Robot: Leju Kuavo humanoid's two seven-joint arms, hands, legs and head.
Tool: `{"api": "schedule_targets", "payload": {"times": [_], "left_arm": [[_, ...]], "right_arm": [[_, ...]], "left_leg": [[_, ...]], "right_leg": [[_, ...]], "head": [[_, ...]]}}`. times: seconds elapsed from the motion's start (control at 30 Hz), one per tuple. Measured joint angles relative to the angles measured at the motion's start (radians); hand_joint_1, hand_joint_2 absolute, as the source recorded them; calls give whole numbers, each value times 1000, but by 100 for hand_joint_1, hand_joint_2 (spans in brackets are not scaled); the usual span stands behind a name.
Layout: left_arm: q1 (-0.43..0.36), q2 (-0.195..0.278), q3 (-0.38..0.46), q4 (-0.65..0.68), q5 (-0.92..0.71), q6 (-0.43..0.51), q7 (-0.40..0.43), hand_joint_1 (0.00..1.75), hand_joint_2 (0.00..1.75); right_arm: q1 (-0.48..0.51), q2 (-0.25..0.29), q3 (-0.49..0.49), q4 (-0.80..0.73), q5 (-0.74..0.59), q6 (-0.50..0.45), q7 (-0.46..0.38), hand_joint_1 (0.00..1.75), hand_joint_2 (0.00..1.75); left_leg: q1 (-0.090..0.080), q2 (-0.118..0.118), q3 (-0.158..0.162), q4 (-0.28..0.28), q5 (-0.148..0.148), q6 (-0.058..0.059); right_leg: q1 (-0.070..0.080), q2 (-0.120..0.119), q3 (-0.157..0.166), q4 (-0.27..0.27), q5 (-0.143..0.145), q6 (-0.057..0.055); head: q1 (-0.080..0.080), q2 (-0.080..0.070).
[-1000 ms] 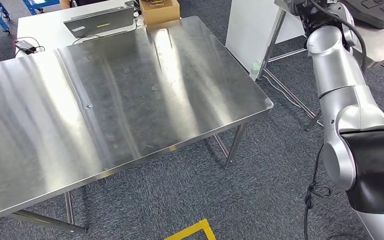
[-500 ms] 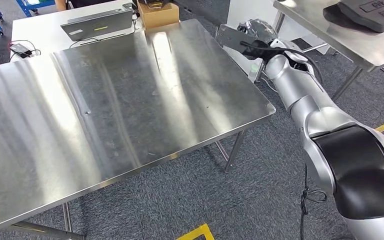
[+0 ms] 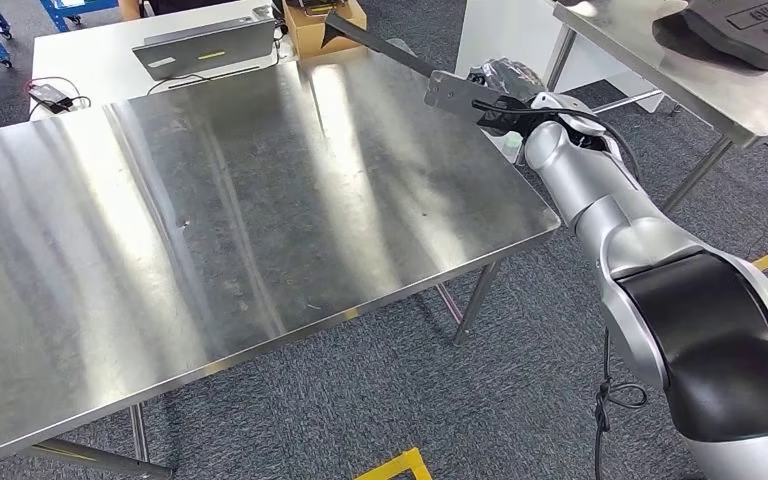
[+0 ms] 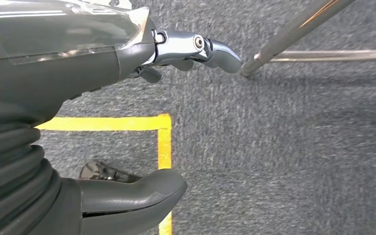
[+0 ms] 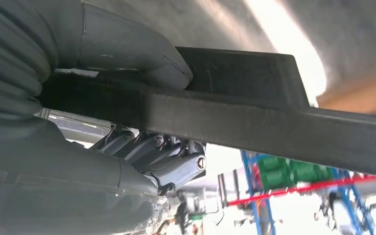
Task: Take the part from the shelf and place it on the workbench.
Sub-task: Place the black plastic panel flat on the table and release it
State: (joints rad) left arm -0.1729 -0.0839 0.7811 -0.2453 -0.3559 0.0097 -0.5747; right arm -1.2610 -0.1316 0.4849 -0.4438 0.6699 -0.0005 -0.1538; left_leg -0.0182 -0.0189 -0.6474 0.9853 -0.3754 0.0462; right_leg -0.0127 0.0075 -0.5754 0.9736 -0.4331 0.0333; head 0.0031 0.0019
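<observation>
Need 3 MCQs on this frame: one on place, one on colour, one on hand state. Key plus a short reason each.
1. Where is the part?
A. Lying flat on the workbench
B. Held in the air over the workbench's far right corner
C. On the carpet

2. What colour is the floor tape?
A. Yellow
B. Red
C. White

3. What is the left hand doing?
A. Gripping the part
B. Pressing on the workbench
C. Holding nothing, fingers apart

Key: 1 B, the right hand grips it above the workbench. 2 A, a yellow line on grey carpet. 3 C, bare carpet shows between thumb and fingers.
</observation>
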Motion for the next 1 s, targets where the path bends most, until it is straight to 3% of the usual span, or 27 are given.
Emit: {"api": "schedule_targets", "payload": {"times": [0.23,0.43,0.57,1.0], "left_arm": [[-2,0,-16,0,-12,4,-32,0,175],[-14,-5,-38,0,-41,-18,-45,0,175],[-38,-18,-78,0,-74,-46,-40,0,175],[-34,-24,-97,1,-48,-61,-61,0,175]], "right_arm": [[56,57,48,30,73,41,10,175,175],[132,163,135,63,215,37,99,175,175],[201,218,206,81,304,-18,163,175,175],[269,291,274,139,383,-114,225,175,175]], "left_leg": [[2,2,1,0,0,0],[6,3,2,0,0,0],[8,2,2,0,0,-1],[8,4,3,0,-1,-2]], "right_leg": [[0,0,0,0,0,0],[0,0,-2,0,0,0],[0,0,-1,0,0,-1],[0,0,0,0,0,-1]], "head": [[0,0],[0,0],[0,0],[0,0]]}}
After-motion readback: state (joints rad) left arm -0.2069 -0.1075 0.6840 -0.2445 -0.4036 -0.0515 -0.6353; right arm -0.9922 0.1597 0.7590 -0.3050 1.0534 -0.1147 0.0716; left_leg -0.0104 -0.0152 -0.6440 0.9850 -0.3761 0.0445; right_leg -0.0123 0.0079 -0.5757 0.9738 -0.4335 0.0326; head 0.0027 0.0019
